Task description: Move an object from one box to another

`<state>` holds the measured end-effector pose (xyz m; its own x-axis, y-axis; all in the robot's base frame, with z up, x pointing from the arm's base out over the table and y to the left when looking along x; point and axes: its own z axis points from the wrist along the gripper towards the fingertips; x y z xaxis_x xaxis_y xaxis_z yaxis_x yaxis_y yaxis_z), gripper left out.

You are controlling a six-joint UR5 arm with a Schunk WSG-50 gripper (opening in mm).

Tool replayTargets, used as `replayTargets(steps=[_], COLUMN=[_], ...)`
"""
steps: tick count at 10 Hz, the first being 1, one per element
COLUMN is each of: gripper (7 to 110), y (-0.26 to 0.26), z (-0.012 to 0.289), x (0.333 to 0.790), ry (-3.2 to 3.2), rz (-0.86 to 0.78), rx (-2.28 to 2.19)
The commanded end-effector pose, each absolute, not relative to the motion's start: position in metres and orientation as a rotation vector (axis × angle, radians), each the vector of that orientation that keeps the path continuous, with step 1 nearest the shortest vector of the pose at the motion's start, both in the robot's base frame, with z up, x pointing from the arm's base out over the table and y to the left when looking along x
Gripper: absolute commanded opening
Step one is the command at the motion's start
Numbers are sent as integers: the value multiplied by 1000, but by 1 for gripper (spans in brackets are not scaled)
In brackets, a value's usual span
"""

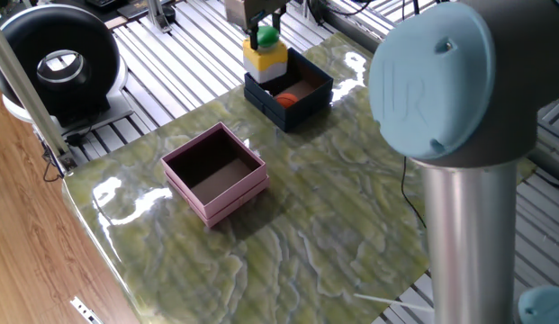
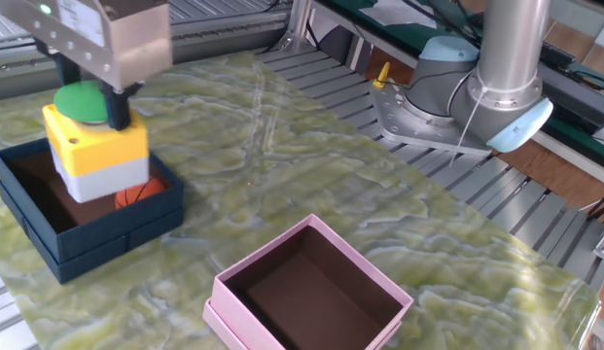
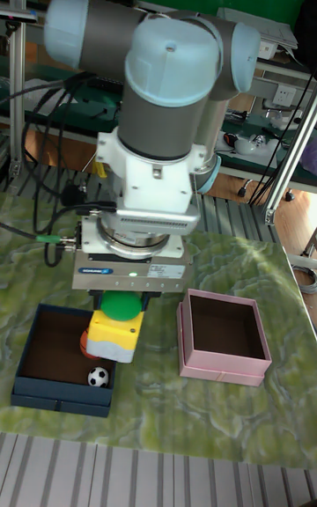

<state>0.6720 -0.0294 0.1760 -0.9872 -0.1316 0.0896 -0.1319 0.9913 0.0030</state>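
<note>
the yellow and grey push-button box with the green cap is hanging above the navy box, lifted clear of its floor, with the gripper clamped on the green cap. under it inside the navy box there's an orange mini basketball, and the tall fixed view also shows a tiny soccer ball in there. the pink box sits well apart on the green marbled counter, open side up with a dark brown inside.
</note>
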Motion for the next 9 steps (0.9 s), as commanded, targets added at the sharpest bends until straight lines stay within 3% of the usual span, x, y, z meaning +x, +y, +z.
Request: replayTargets(steps=[1, 5, 9], gripper=[7, 7, 7], y=[6, 48, 44], z=[175, 171, 169], x=[663, 641, 633], ry=[-3065, -3053, -3029], rz=[-9, -89, -55], rx=[144, 123, 179])
